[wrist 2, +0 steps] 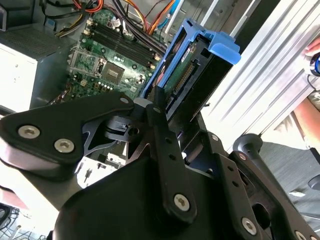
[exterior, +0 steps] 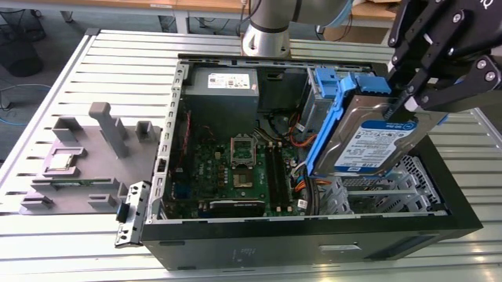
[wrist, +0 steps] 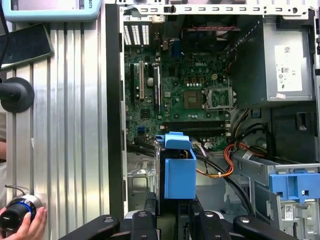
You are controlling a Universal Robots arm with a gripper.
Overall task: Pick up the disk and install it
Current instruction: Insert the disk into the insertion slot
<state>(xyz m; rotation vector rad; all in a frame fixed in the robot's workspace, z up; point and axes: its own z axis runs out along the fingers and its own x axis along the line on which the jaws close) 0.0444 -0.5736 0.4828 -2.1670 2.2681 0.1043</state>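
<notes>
Black matte gripper (exterior: 401, 104) linkage up close, fingers clamped on the disk (exterior: 375, 140): silver slab, glossy white-and-blue label, bright blue plastic frame. It hangs tilted inside the open black case (exterior: 314, 228), over the perforated metal drive cage (exterior: 392, 189) (green motherboard (exterior: 243, 170) alongside). The case sits on a ribbed aluminium table (exterior: 117, 59), with a grey moulded fixture (exterior: 79, 170) near the table's edge at the exterior view's left.

In the exterior view, a ribbed silver aluminium worktable (exterior: 117, 53) fills most of the frame. At upper left, a black wire-mesh bin (exterior: 20, 50) stands on grey floor (exterior: 55, 26) near a wooden-topped desk (exterior: 117, 4).
</notes>
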